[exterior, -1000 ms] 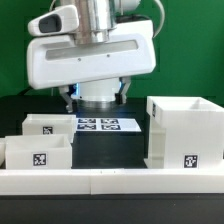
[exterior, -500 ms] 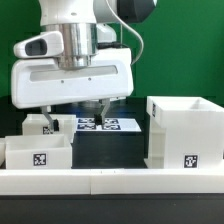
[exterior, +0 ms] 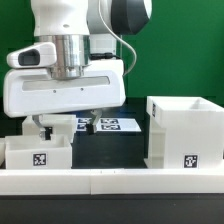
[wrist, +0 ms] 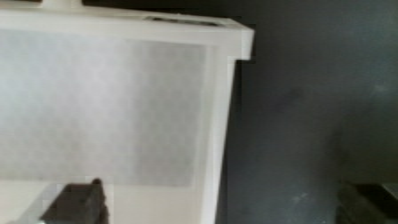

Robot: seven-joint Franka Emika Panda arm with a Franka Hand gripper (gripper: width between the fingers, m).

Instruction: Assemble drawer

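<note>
The drawer's tall white casing (exterior: 185,130) stands at the exterior view's right, tag facing front. Two shallow white trays sit at the left: the front one (exterior: 38,153) with its tag showing, and the back one (exterior: 60,127) partly hidden behind my gripper. My gripper (exterior: 70,125) hangs low over the front tray, jaws open and empty, one finger (exterior: 42,127) over the tray and the other (exterior: 97,121) over the dark table beside it. In the wrist view my gripper (wrist: 222,205) straddles the tray's (wrist: 125,110) side wall, with one dark fingertip (wrist: 75,200) over the tray.
The marker board (exterior: 112,125) lies flat behind, between the trays and the casing. A long low white rail (exterior: 110,181) runs along the front edge. The table is black, with a green backdrop behind.
My gripper has moved toward the exterior view's left and slightly lower, from above the marker board to over the front tray. The jaws stay open. The parts have not moved.
</note>
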